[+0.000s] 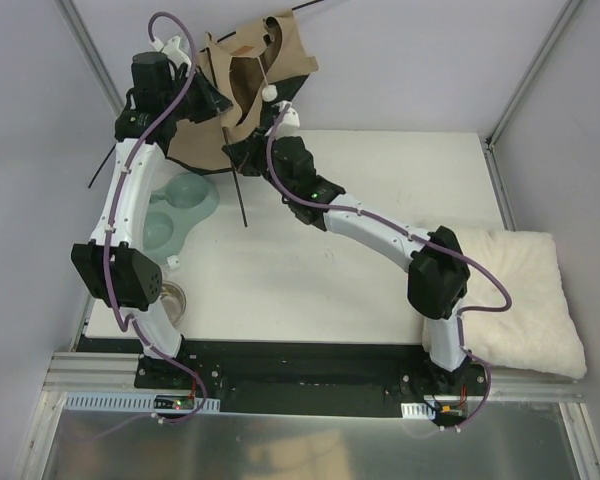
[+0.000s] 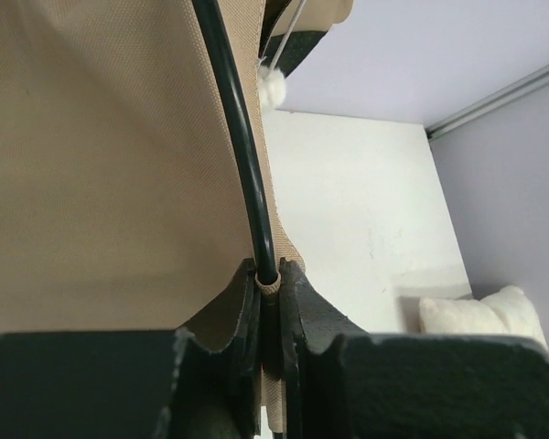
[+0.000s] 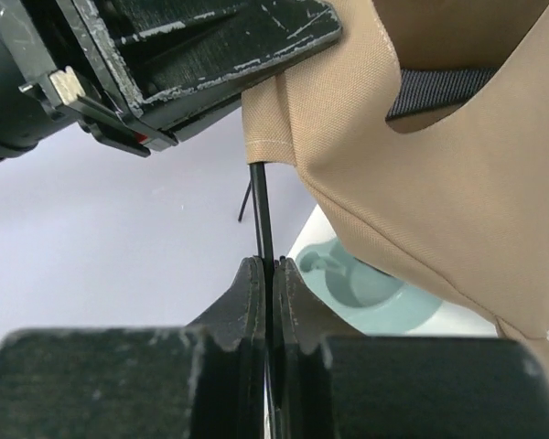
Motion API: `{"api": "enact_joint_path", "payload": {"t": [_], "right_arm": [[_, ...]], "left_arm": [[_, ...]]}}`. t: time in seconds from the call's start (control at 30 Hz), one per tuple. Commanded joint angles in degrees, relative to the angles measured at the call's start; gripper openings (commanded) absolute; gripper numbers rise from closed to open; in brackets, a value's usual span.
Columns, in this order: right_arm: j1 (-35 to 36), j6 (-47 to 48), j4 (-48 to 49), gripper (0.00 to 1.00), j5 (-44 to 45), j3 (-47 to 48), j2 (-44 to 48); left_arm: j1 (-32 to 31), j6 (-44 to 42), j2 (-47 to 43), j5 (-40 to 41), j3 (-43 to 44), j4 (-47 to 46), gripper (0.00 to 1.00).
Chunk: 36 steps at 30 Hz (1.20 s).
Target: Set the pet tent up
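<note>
Tan fabric pet tent point(image 1: 242, 95) with black trim hangs slack above the far left of the white table point(image 1: 380, 270), not yet in shape. The left gripper point(image 2: 269, 280) is pinched tight on a curved black pole point(image 2: 242, 137) at the fabric's edge. The right gripper point(image 3: 270, 267) is clamped on the same black pole point(image 3: 262, 210) just below the cloth. The step in hand looks like fitting the poles. Next, both arms probably have to feed this pole further through the fabric's sleeve without slipping, so the fabric draws taut.

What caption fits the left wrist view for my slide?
Left tool shut on a black pole beside tan tent fabric.
</note>
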<state>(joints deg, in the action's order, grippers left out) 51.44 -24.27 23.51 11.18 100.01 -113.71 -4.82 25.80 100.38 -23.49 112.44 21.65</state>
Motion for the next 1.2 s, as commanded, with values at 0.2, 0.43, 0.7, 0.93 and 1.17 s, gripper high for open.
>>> {"api": "enact_joint_path", "payload": {"t": [0.2,0.43,0.7,0.93,1.17], "right_arm": [[-1.61,6.34,-32.8,0.43,-7.74,11.44,3.49],[-0.82,8.53,-44.33,0.6,-15.66,11.7,5.34],[2.26,12.5,-46.36,0.54,-17.95,10.12,4.73],[2.44,11.79,-45.57,0.23,-19.18,11.53,2.88],[2.44,8.81,-39.26,0.0,-21.55,8.38,5.33]], "left_arm": [[0.34,-7.96,-3.35,-1.92,2.25,2.78,0.0],[-0.45,-8.22,-3.08,-1.65,1.99,2.87,0.0],[-1.07,-7.96,-2.99,-1.56,1.9,2.87,0.0],[-1.16,-8.22,-3.52,-1.91,0.59,2.87,0.0],[-1.24,-8.75,-4.4,-2.7,-0.29,2.87,0.0]]}}
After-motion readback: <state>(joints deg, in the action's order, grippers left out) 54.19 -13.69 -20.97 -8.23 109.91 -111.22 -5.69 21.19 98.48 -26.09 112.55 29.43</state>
